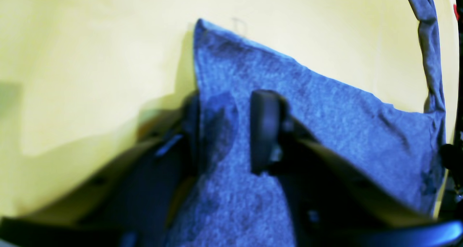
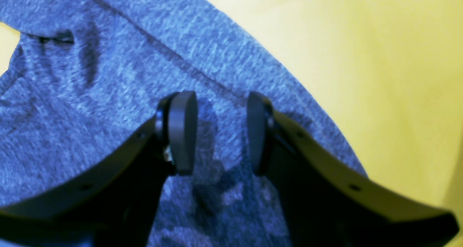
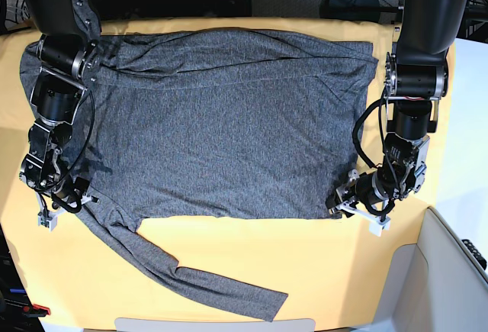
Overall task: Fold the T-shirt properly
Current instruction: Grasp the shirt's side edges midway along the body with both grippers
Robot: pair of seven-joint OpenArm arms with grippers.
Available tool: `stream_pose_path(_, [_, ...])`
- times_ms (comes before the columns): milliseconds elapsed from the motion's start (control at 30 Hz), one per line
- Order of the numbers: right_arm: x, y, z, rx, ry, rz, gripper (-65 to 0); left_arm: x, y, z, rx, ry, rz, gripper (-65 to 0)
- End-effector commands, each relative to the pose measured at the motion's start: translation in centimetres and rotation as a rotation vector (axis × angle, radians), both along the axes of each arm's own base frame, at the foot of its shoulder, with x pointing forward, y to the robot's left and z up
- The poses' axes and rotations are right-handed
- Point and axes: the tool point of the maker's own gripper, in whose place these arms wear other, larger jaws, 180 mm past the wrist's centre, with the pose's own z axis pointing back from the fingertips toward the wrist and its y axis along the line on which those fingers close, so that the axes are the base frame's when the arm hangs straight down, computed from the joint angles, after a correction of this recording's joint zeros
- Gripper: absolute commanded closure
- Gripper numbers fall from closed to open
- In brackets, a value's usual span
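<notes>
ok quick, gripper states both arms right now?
Left gripper: jaws astride the T-shirt corner, cloth between them; a firm grip cannot be told.
Right gripper: open, jaws apart over the shirt, gripping nothing.

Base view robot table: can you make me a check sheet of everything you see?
Surface: yellow table cloth, mostly covered.
Job's things: grey T-shirt spread flat, one long sleeve trailing toward the near edge.
Clutter: nothing seen.
Grippers: left gripper straddles a shirt corner; right gripper open over the fabric.
Cables: black cables loop along both arms.
Surroundings: dark equipment behind the table, white panel at near corner.
</notes>
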Motion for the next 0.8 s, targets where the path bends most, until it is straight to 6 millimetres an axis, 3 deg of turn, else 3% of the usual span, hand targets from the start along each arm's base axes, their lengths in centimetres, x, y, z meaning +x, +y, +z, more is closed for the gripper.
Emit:
stream_pose_path(0, [1.7,-0.8,2.8,-0.02,-0.076,-0.004,-22.7,1.1,0.1,1.5,0.004,-0.029,-0.01,-10.5])
stream_pose_path(133, [1.6,-0.8,2.8,-0.019,-0.075,-0.004,-22.7,1.0,0.0,1.4,0.005,-0.026,-0.012,-0.2])
stream_pose_path(267, [2.0,-0.9,3.4,-0.02,-0.087,-0.007,-22.7,0.9,0.0,1.3,0.004,-0.021,-0.015,-0.7])
stream_pose_path(467, [3.2,-4.4,7.7,-0.066,-0.153,-0.046,-22.8,0.9,0.0,1.3,0.006,-0.021,-0.016,-0.7])
stream_pose_path(567, [3.1,-5.8,8.7,-0.079,-0.167,-0.066,-23.4,0.9,0.0,1.3,0.006,-0.021,-0.016,-0.7])
stream_pose_path(667, [2.6,-7.2,9.1,-0.096,-0.165,-0.083,-30.8,0.9,0.0,1.3,0.006,-0.021,-0.016,-0.7])
stream_pose_path(767, [1.9,-7.2,7.3,-0.074,-0.12,-0.08,-41.5,0.9,0.0,1.3,0.006,-0.021,-0.016,-0.7])
